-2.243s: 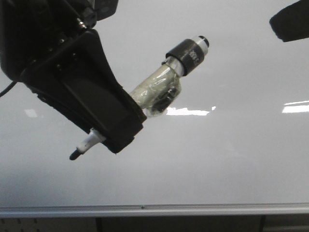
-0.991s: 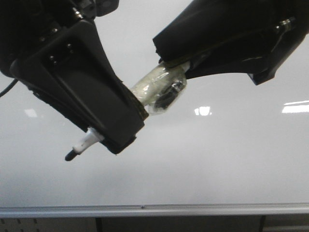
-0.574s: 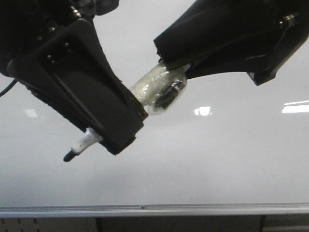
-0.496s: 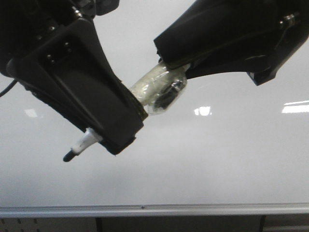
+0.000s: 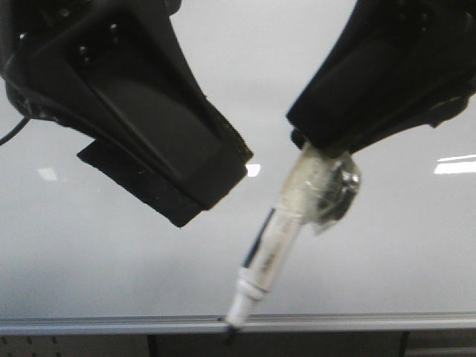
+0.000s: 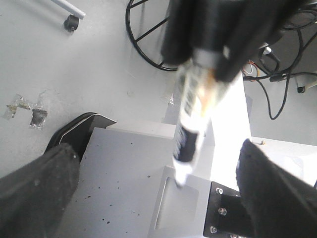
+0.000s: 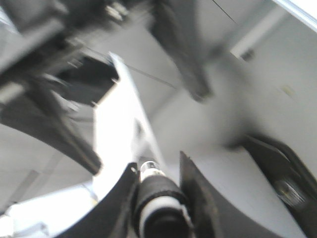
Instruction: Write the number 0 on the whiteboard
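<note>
While left gripper (image 5: 195, 172) gapes, right gripper (image 5: 316, 145) clamps marker (image 5: 277, 249)

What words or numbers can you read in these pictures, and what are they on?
None can be read.
The marker has dark print along its barrel, too blurred to read.
The whiteboard shows no writing, only light glints.
The right pincer and left pincer show no labels.

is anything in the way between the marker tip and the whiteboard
Nothing visible does. The right gripper holds the marker tip-down near the silver edge rail; the whiteboard shows bare. The left gripper sits off to the side.
</note>
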`<state>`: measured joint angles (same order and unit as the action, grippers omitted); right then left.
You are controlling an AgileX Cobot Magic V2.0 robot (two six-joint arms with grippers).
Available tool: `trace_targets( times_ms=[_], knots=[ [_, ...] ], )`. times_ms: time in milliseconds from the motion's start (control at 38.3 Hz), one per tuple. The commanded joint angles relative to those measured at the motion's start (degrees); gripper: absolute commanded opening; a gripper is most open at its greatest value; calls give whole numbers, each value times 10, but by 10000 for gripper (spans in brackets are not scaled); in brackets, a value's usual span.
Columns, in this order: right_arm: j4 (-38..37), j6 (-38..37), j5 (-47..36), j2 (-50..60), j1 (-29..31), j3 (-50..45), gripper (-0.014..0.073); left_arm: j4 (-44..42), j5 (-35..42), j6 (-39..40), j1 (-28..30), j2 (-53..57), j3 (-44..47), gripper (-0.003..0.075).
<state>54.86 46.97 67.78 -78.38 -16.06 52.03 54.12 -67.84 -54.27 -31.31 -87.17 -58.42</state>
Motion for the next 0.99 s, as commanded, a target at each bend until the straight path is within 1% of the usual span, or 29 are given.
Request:
trace_targets(
  times_ms=[0, 104, 209, 313, 339, 365, 391, 496, 626, 757, 861, 965],
  knots=[
    [-82, -79, 2, 14, 1, 62, -59, 37, -8, 4, -2, 20, -18, 573],
    [-173, -154, -34, 21, 1, 110, -59, 37, -12, 4, -2, 20, -18, 533],
    [-268, -228, -75, 36, 1, 143, -59, 37, -12, 4, -2, 20, -18, 468],
    [-358, -288, -140, 56, 1, 160, -59, 37, -16, 4, -2, 20, -18, 363],
    [-371, -296, -160, 62, 1, 161, -59, 37, -21, 4, -2, 20, -18, 338],
    [-388, -297, -180, 69, 1, 161, -59, 37, -26, 4, -2, 20, -18, 295],
    [-395, -296, -193, 74, 1, 161, -59, 37, -29, 4, -2, 20, -18, 269],
    [-411, -296, -240, 87, 1, 161, -59, 37, -31, 4, -2, 20, -18, 120],
    [-412, -296, -251, 85, 1, 167, -59, 37, -31, 4, -2, 20, -18, -21],
    [-437, -299, -252, 76, 1, 199, -59, 37, -31, 4, -2, 20, -18, -20],
    [-486, -337, -249, 59, 10, 239, -59, 37, -30, 4, -2, 20, -18, -20],
    [-516, -363, -247, 36, 21, 277, -59, 37, -30, 4, -2, 20, -18, -20]
  ],
)
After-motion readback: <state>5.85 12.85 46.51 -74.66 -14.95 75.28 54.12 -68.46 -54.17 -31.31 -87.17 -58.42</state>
